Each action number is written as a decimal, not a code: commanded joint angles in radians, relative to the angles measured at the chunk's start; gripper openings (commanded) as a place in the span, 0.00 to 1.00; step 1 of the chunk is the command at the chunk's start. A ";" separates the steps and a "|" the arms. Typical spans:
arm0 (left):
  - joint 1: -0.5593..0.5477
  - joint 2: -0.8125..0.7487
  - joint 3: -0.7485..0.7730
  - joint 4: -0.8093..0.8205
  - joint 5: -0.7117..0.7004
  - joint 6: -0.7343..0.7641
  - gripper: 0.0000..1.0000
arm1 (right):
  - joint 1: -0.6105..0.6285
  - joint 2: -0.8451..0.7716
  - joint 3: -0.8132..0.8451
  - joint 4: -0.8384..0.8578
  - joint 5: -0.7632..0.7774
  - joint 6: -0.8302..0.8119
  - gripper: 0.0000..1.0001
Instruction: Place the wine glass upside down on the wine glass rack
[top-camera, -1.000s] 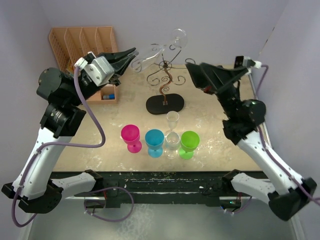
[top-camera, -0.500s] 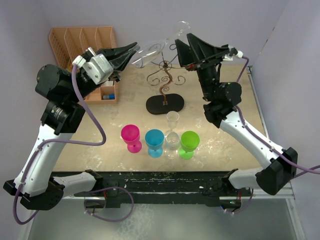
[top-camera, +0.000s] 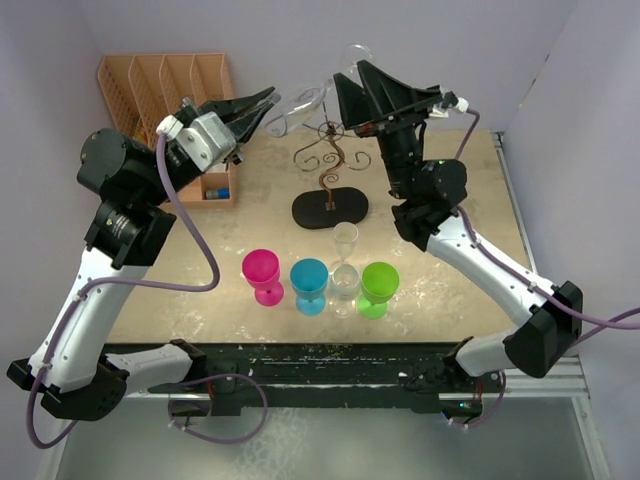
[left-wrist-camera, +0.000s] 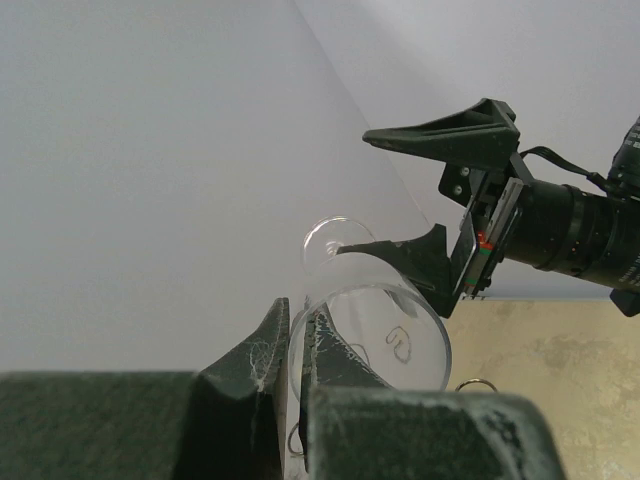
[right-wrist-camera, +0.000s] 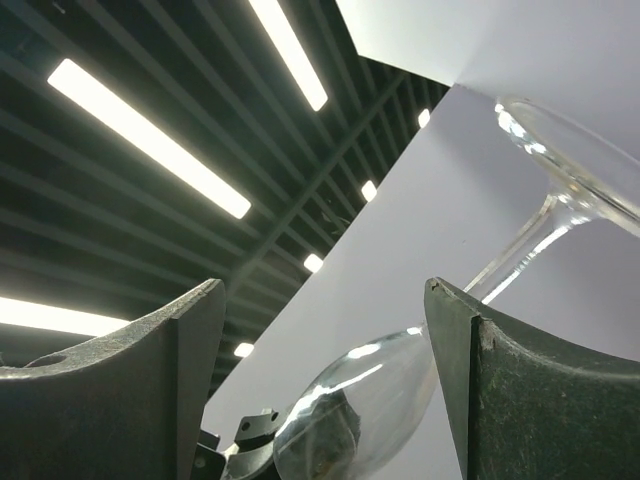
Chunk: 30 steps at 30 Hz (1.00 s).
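Observation:
A clear wine glass (top-camera: 300, 104) is held in the air above the back of the table, lying nearly sideways. Its foot (top-camera: 358, 56) points up and right. My left gripper (top-camera: 258, 104) is shut on the bowl's rim, with one finger inside the bowl and one outside (left-wrist-camera: 296, 325). My right gripper (top-camera: 348, 86) is open, its fingers near the stem, and I cannot tell whether they touch it. In the right wrist view only the bowl (right-wrist-camera: 370, 400) shows between the open fingers (right-wrist-camera: 325, 340). The dark-brown wire rack (top-camera: 330, 152) stands just below on its black oval base (top-camera: 330, 209).
A peach slotted organizer (top-camera: 165, 85) stands at the back left, with a small box (top-camera: 215, 188) in front of it. Pink (top-camera: 262, 270), blue (top-camera: 309, 281), clear (top-camera: 345, 268) and green (top-camera: 379, 286) glasses stand in a row at the front.
My right arm has swung up and to the left, bringing its open fingers near the glass stem. My left gripper has held the glass almost still.

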 joint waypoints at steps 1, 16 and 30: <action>-0.014 -0.021 0.010 0.091 0.018 0.035 0.00 | 0.013 -0.051 -0.041 0.001 0.062 -0.009 0.83; -0.020 -0.029 -0.021 0.095 0.034 0.043 0.00 | 0.017 -0.017 0.044 -0.099 0.045 -0.024 0.70; -0.024 -0.053 -0.140 0.115 0.059 0.132 0.00 | 0.018 0.029 0.048 -0.007 0.044 -0.054 0.00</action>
